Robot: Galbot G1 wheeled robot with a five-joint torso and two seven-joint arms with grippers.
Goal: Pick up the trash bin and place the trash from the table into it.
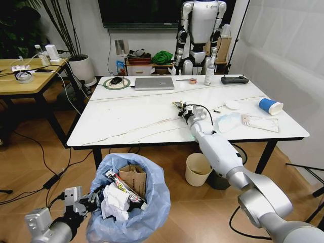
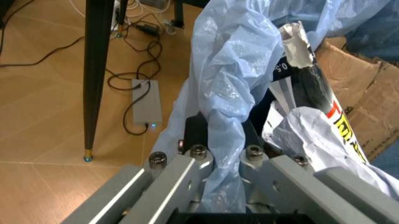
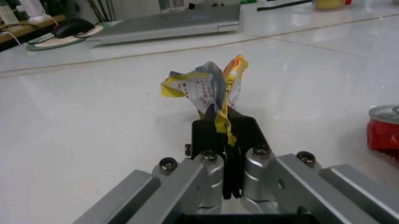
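We can read very little here. On the black wrapper (image 2: 309, 74) lying in the trash bin (image 2: 224, 93), the left wrist view gives us the pale characters "0.5" just under its torn silver end, and farther down large red letters that run off, perhaps "TM". The yellow wrapper (image 3: 209, 88) bears small print that we cannot make out

Glossy marble-look surface (image 1: 147, 116); crinkled thin plastic bag on the bin (image 1: 152, 202), torn brown cardboard (image 1: 134, 177) inside; shiny foil wrapper (image 3: 209, 88) in the right hand's (image 3: 224, 135) matt black pads.
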